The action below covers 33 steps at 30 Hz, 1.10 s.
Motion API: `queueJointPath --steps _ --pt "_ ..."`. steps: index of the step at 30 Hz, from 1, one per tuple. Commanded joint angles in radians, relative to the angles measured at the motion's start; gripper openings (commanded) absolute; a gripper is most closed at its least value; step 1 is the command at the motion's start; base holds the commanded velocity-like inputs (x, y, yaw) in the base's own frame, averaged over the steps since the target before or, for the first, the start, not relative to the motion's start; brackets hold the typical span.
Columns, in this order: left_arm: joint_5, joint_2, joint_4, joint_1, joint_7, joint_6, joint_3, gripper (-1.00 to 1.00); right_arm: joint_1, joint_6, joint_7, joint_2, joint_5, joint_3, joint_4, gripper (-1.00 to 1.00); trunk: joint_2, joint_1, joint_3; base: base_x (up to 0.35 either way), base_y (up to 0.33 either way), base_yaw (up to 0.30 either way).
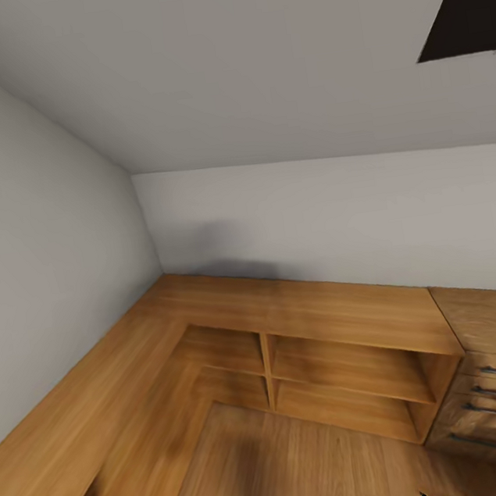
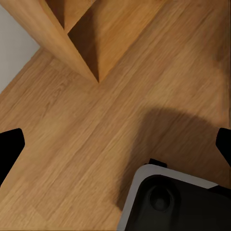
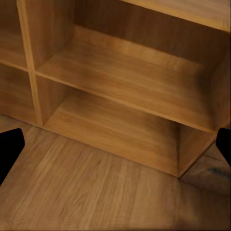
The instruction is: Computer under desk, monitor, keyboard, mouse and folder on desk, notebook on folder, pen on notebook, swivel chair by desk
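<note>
The robot is facing an oak shelf unit (image 1: 336, 370) beside a dresser (image 1: 494, 371); no task item is showing. Both claws, left claw (image 2: 115, 144) and right claw (image 3: 115, 144), are hanging spread and empty over the floor (image 3: 96, 192), suggesting transit.

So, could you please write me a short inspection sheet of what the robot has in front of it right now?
Surface: oak L-shaped shelf unit with a bare top, and wood floor below.
Job's things: nothing seen; the sloped grey ceiling and dark skylight fit the bedroom.
Clutter: nothing seen; the shelf compartments look empty.
Grippers: left gripper and right gripper both open, holding nothing.
Cables: nothing seen.
Surroundings: white walls, wooden dresser with metal handles, robot base on the floor.
</note>
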Motion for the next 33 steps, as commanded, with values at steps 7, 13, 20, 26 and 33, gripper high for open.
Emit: queueJointPath --steps 7,13,20,26,33 --pt "0.004 0.001 -0.002 0.001 0.007 0.000 -0.009 1.00 -0.001 -0.001 -0.005 0.001 -0.004 0.009 0.001 1.00 -0.002 0.001 -0.002 0.000 0.000 -0.297" --pt "0.004 0.001 -0.002 0.001 0.007 0.000 -0.009 1.00 -0.001 -0.001 -0.004 0.001 -0.004 0.009 0.002 1.00 -0.002 0.001 -0.002 0.033 0.034 -0.298" --pt "0.003 0.000 -0.002 0.001 0.005 -0.001 -0.011 1.00 -0.001 -0.001 0.010 0.001 -0.004 0.009 0.002 1.00 -0.002 0.001 -0.002 0.195 0.188 -0.299" --pt "0.003 0.001 -0.002 0.001 0.005 -0.003 -0.012 1.00 -0.001 -0.001 0.011 0.001 -0.004 0.009 0.002 1.00 -0.002 0.001 -0.002 0.243 0.231 -0.299" --pt "0.003 0.001 -0.002 0.001 0.005 -0.004 -0.012 1.00 -0.001 -0.001 0.012 0.001 -0.004 0.009 0.002 1.00 -0.002 0.001 -0.002 0.251 0.234 -0.299"
